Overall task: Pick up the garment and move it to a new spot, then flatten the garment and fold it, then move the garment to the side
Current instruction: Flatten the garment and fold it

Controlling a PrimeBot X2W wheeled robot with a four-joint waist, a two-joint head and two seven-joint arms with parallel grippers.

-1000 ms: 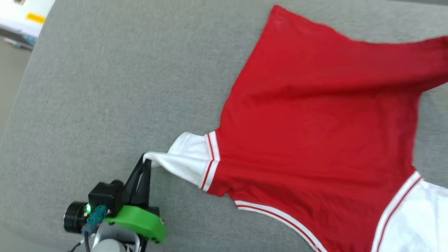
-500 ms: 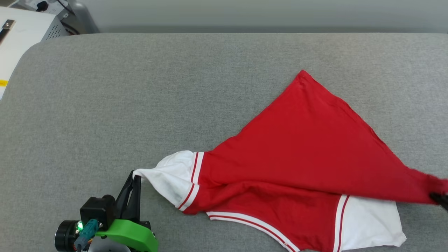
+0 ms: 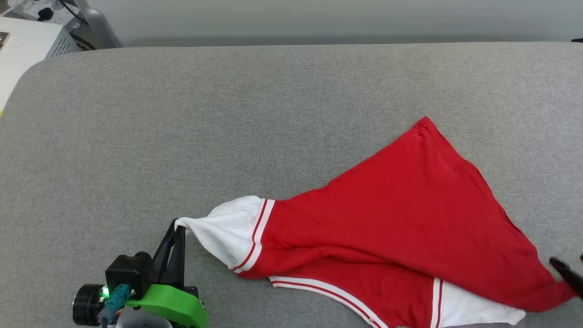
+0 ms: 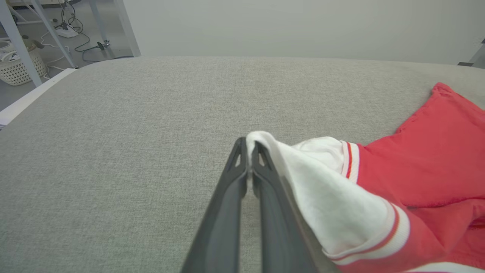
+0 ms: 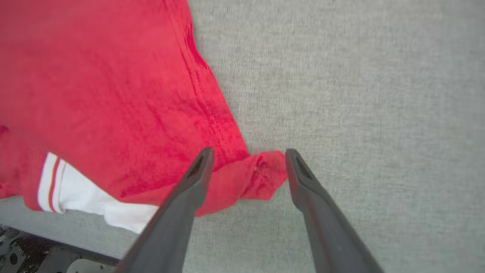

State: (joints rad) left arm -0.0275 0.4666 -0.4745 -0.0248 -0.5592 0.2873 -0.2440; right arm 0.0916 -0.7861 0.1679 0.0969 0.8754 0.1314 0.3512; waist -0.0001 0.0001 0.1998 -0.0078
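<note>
Left fingers (image 4: pixel 227 204) clamp the white sleeve (image 4: pixel 326 204) of the garment (image 3: pixel 387 218); right fingers (image 5: pixel 187 189) gape astride its red corner (image 5: pixel 261 174).

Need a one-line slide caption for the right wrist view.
Right gripper open over a bunched red corner of the jersey on the gray surface.
</note>
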